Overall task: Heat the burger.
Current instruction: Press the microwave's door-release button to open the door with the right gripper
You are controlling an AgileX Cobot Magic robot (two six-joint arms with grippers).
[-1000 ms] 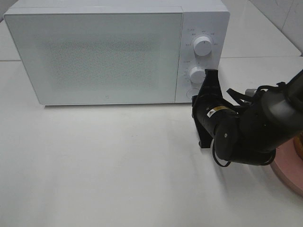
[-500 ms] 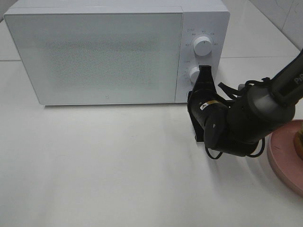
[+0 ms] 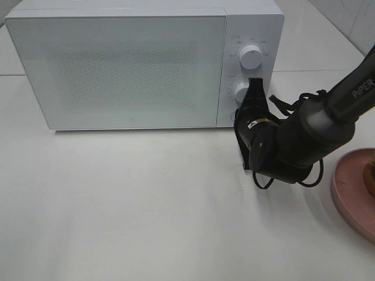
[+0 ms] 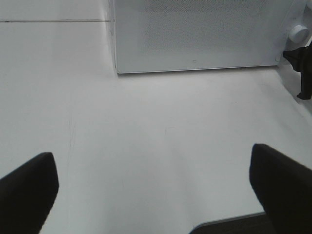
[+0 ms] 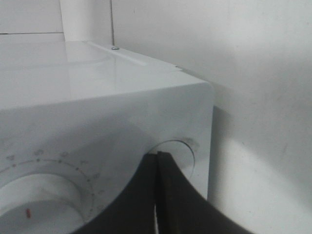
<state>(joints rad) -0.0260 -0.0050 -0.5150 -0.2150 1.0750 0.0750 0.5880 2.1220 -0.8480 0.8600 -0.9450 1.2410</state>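
Observation:
The white microwave [image 3: 135,64] stands at the back with its door closed. My right gripper [image 3: 238,117] is shut, and its tips sit at the round button [image 5: 171,152] low on the control panel, below the two knobs [image 3: 252,57]. In the right wrist view the closed fingers [image 5: 161,195] come to a point right at that button. Of the burger only a brown sliver [image 3: 371,178] shows, at the right edge of the exterior view on the pink plate [image 3: 349,196]. My left gripper [image 4: 156,195] hovers open over bare table, away from the microwave's front.
The white tabletop [image 3: 129,205] stretches in front of the microwave. The right arm [image 3: 304,137] with its cables lies between the panel and the plate. A tiled wall shows at the back right.
My right arm has edged slightly closer to the microwave's panel, the shut tips still by the round button. More of the pink plate shows behind it.

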